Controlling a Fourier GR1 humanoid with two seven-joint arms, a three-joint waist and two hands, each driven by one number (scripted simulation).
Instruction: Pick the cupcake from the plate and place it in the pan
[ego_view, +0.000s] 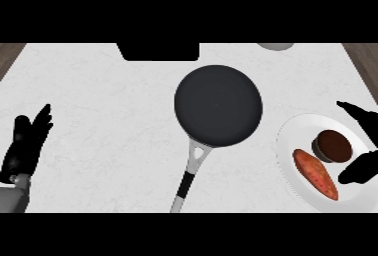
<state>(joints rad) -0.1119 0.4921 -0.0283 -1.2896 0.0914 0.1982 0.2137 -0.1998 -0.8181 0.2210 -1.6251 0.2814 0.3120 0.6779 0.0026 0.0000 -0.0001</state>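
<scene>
Over plate (295, 131), right hand (363, 167) fingers spread beside cupcake (334, 145)

Just one view here, from the robot's head, looking steeply down on the white table (111, 110). It faces away from the robot, so the far edge runs along the top, with wood floor (363, 57) at both upper corners. Pretty close in, and both arms enter from the sides.
</scene>
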